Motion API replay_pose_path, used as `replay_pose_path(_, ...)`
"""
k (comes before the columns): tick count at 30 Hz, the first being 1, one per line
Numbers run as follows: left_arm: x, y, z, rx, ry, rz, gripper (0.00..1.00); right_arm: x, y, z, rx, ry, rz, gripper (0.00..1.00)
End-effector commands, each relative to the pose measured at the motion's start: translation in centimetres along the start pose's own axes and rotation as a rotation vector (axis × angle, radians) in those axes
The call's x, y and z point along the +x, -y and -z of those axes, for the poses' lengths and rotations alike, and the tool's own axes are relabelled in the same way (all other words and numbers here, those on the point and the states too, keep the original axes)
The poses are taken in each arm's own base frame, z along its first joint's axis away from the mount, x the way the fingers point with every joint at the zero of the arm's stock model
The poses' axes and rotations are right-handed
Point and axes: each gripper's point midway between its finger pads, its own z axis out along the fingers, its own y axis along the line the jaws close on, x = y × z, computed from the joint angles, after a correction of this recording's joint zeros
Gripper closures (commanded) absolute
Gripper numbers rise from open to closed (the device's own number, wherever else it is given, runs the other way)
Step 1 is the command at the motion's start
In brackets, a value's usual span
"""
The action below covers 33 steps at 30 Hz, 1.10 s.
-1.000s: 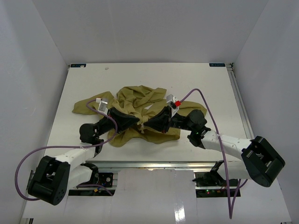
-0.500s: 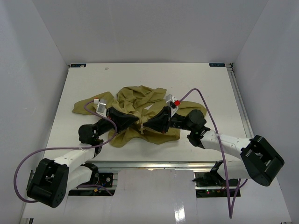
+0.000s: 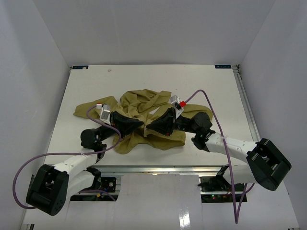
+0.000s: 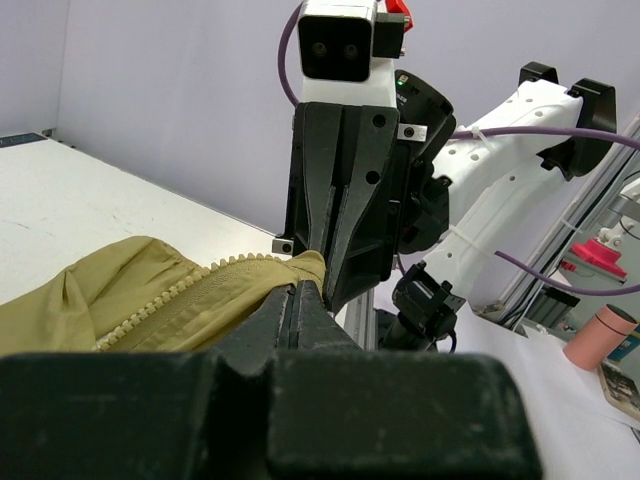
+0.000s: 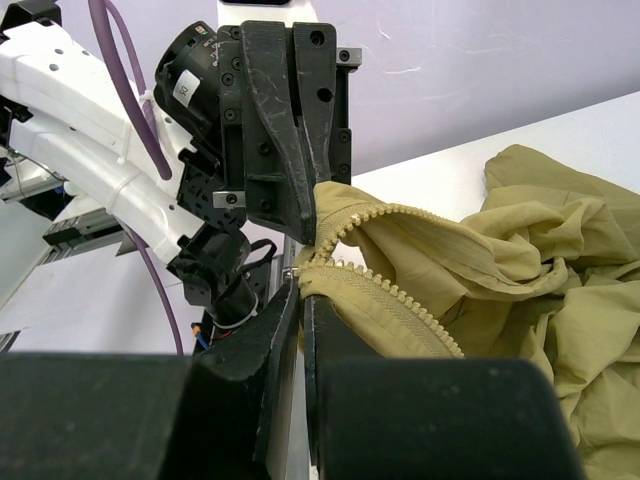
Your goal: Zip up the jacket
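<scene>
Centre scene, I hold the crumpled jacket (image 3: 154, 98) with left gripper (image 3: 140, 125) and right gripper (image 3: 149, 128) tip to tip, each clamped on a zipper edge (image 5: 395, 212); the teeth (image 4: 168, 297) run away from both pinches toward the far side.

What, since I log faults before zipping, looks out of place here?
The jacket lies bunched in a wrinkled heap; its zipper gapes open, edges pinched by the left gripper and right gripper.

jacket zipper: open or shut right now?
Open. Right wrist view shows the jacket's two tooth rows running apart, unjoined, at least where visible.
</scene>
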Motion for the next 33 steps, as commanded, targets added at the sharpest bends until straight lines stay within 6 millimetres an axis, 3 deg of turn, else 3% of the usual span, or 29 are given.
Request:
replay_pose_path(1, -6.0, 7.9, 0.7, 0.285, 0.258, -0.412, 1.00, -3.1, -0.8, -0.9, -0.028, 0.086, 0.058, 0.92)
replay_pose_path(11, -6.5, 8.8, 1.0, 0.298, 0.289, -0.444, 1.00, -3.1, -0.9, -0.6, -0.024, 0.106, 0.070, 0.92)
replay_pose_path(33, -5.8, 8.6, 1.0, 0.298, 0.269, -0.428, 1.00, -4.2, -2.0, -0.1, -0.055, 0.147, 0.106, 0.92)
